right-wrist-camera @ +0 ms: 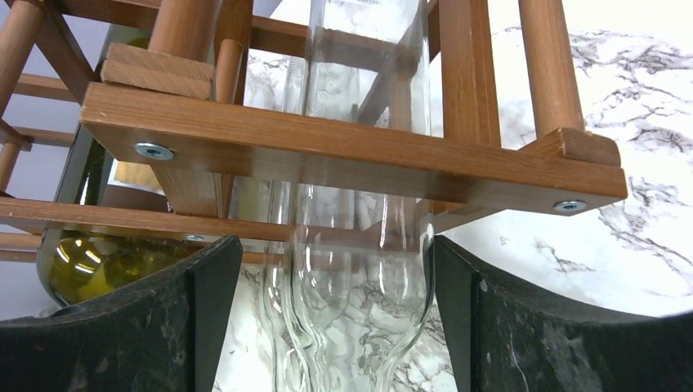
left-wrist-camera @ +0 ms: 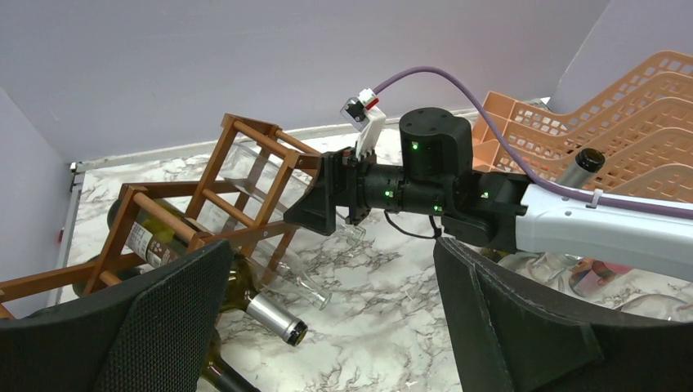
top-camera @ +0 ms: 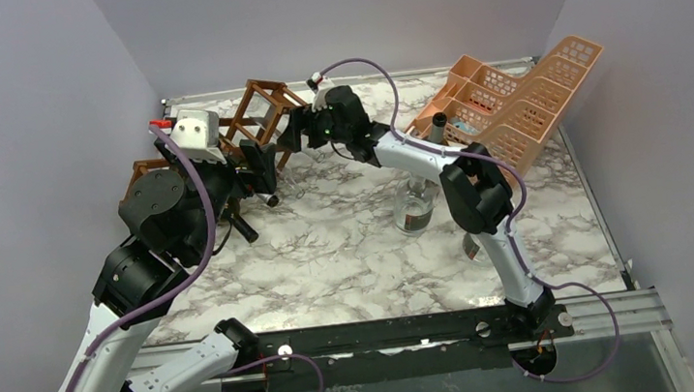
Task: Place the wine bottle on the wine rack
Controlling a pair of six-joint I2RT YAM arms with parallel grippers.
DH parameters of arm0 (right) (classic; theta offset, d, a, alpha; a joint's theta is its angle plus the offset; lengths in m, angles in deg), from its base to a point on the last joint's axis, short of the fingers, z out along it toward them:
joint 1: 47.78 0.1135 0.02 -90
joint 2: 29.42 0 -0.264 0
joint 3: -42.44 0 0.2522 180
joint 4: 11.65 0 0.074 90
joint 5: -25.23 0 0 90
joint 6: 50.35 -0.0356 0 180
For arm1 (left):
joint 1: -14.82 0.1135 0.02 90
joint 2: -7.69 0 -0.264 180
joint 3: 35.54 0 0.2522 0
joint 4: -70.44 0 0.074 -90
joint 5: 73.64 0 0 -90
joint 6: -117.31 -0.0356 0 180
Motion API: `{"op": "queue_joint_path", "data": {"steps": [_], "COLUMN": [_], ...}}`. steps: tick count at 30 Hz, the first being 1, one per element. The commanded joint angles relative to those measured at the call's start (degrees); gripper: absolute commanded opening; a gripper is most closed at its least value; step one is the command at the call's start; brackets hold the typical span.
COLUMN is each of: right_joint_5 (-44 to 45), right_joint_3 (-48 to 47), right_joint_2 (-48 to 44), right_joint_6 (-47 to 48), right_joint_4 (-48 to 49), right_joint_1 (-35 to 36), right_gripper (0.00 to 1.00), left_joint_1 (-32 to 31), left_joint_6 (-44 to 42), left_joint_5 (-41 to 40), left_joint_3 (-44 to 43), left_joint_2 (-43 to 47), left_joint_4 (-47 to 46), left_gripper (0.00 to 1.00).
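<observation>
The brown wooden wine rack (top-camera: 265, 102) stands tilted at the back left; it also shows in the left wrist view (left-wrist-camera: 245, 171) and fills the right wrist view (right-wrist-camera: 327, 155). A clear glass wine bottle (right-wrist-camera: 359, 269) lies in a rack cell, neck toward me. My right gripper (top-camera: 293, 134) straddles its shoulder. The right finger touches the glass and the left finger stands a little off it, so the jaws are open. My left gripper (left-wrist-camera: 331, 253) is open and empty, held high and well back from the rack. A green bottle with a silver capsule (left-wrist-camera: 274, 317) lies in a lower cell.
A second clear bottle neck (left-wrist-camera: 315, 290) sticks out of the rack. A peach plastic basket rack (top-camera: 518, 100) stands at the back right with a dark-topped bottle (top-camera: 437, 123) by it. A clear bottle (top-camera: 414, 203) stands mid-table under the right arm.
</observation>
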Motion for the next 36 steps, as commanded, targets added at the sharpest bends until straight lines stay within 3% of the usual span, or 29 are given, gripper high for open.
{"op": "queue_joint_path", "data": {"steps": [1, 17, 25, 36], "right_joint_5": [1.8, 10.6, 17.8, 31.5], "right_joint_3": [-2.4, 2.7, 16.8, 29.6], "right_joint_2": [-1.1, -16.1, -35.2, -57.4], "right_joint_6": [2.5, 9.9, 14.6, 13.0], "right_joint_4": [1.8, -7.5, -15.9, -38.7], "right_joint_1": [0.2, 0.2, 0.2, 0.2], "right_gripper": [0.89, 0.95, 0.91, 0.89], "left_joint_1": [-0.2, -0.1, -0.1, -0.1], "left_joint_6": [-0.8, -0.1, 0.5, -0.4], "left_joint_5": [-0.6, 1.2, 3.5, 7.0], "left_joint_3": [-0.6, -0.8, 1.8, 10.5], "left_joint_2": [0.4, 1.3, 3.3, 5.6], "left_joint_4": [-0.5, -0.5, -0.6, -5.4], "left_gripper": [0.99, 0.99, 0.99, 0.99]}}
